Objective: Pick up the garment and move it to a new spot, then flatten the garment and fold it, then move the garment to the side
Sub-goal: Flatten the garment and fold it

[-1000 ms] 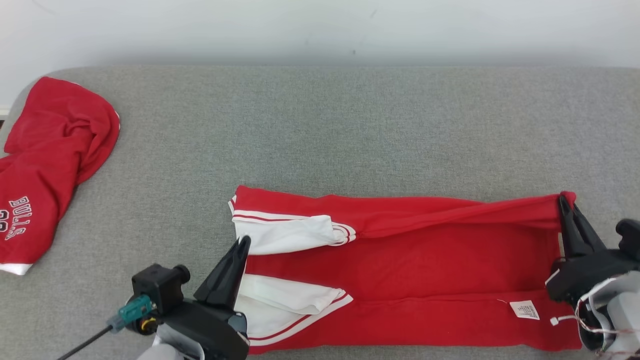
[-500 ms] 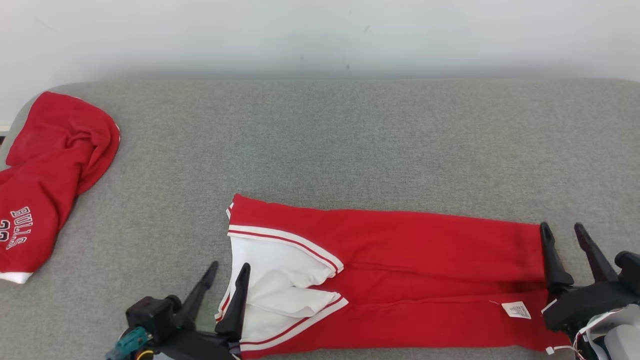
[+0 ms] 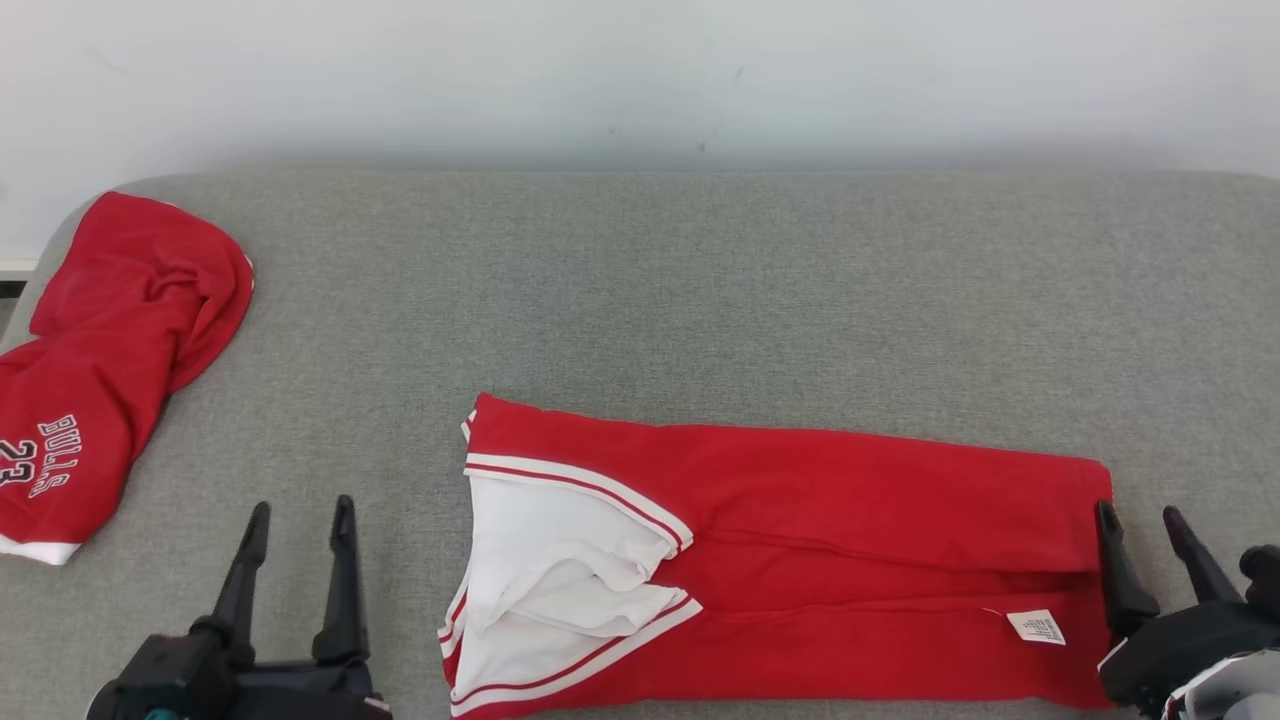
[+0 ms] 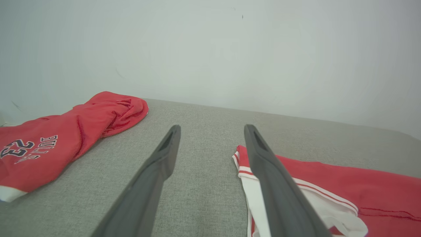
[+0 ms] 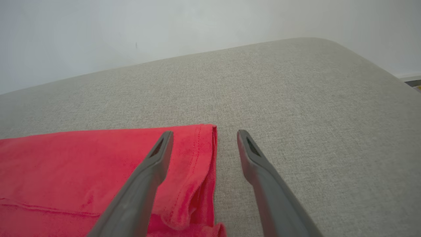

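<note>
The garment (image 3: 850, 520) is a red jersey with white sleeves and white-striped trim, lying folded lengthwise into a long band on the grey padded surface (image 3: 640, 290); a white label (image 3: 1036, 627) shows near its right end. My left gripper (image 3: 300, 512) stands open to the left of the garment's sleeve end, apart from it; in the left wrist view its fingers (image 4: 158, 168) hold nothing and the garment (image 4: 361, 187) lies to their right. My right gripper (image 3: 1140, 515) is open at the garment's right end, its left finger (image 5: 154, 161) over the red hem (image 5: 197, 148).
A second red garment (image 3: 100, 360) printed "BULLS 23" lies crumpled at the far left edge of the surface, also seen in the left wrist view (image 4: 65, 135). A pale wall (image 3: 640, 70) runs behind. Bare grey surface stretches behind the folded jersey.
Both grippers opened and let go of the garment's far edge, which now lies folded in to about the middle. The left gripper pulled back to the left; the right drew back slightly. The camera shifted.
</note>
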### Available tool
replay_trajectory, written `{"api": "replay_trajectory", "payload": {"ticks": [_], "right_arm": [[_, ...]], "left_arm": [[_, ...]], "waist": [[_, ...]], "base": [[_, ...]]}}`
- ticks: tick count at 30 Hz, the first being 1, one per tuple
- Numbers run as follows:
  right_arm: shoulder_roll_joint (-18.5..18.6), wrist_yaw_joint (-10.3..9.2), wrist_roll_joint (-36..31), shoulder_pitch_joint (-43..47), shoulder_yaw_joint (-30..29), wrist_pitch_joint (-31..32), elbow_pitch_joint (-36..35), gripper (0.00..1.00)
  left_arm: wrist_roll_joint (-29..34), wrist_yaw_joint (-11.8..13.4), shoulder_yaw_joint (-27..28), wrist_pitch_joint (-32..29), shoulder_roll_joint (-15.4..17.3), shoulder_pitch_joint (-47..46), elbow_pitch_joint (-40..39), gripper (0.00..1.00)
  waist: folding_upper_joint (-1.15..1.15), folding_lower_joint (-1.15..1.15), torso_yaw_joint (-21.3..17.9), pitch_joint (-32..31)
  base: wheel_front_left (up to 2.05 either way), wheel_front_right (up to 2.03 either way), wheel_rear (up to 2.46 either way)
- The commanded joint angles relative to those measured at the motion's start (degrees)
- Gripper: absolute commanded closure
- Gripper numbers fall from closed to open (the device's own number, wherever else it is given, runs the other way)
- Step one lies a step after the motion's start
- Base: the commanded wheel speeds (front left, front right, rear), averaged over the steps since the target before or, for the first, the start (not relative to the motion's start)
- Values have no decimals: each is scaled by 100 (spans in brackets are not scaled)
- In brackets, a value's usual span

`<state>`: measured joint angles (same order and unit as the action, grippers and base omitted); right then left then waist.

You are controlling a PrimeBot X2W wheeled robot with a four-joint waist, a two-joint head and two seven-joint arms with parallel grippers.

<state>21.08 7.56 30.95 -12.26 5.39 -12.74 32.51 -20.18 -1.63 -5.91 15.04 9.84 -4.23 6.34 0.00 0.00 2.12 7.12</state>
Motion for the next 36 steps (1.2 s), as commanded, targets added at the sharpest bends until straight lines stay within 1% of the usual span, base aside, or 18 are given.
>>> {"api": "replay_trajectory", "payload": {"ticks": [1,4,7,15,17,18,19,24,27,30,31,36], "right_arm": [[-24,-16,24,18,-10,17,32,0],[-88,-16,79,49,-18,74,234,0],[-175,-16,156,138,-34,70,376,0],[-354,-16,277,184,153,202,754,0],[-395,-16,352,161,174,235,877,56],[-409,-16,359,149,204,262,937,80],[-426,-16,373,123,231,251,988,100],[-435,-16,436,-49,342,99,1130,100],[-286,-16,504,-159,310,16,1210,100],[-47,-16,540,-238,221,-47,1292,100],[146,-16,571,-303,137,-66,1342,100],[655,-16,601,-358,-122,-103,1451,100]], "left_arm": [[34,-36,57,20,-58,98,-24,0],[305,-141,413,20,-251,272,-84,0],[507,-248,650,20,-407,412,-106,0],[960,-434,953,20,-575,551,25,0],[1050,-456,964,20,-602,566,68,0],[1083,-473,977,20,-610,571,84,0],[1105,-482,992,20,-621,576,102,0],[1180,-531,1053,20,-660,609,161,0],[1217,-533,1058,20,-669,631,175,0],[1263,-551,1054,20,-678,664,174,0],[1298,-562,1046,20,-681,673,171,0],[1377,-582,1010,20,-685,730,154,0]], "waist": [[0,0,22,1],[0,0,69,-25],[0,0,115,-69],[0,0,140,-126],[0,0,145,-151],[0,0,145,-161],[0,0,144,-172],[0,0,131,-249],[0,0,119,-298],[0,0,95,-355],[0,0,74,-402],[0,0,40,-522]], "base": [[0,0,0],[0,0,0],[0,0,0],[0,0,0],[0,0,0],[0,0,0],[0,0,0],[0,0,0],[0,0,0],[0,0,0],[0,0,0],[0,0,0]]}}
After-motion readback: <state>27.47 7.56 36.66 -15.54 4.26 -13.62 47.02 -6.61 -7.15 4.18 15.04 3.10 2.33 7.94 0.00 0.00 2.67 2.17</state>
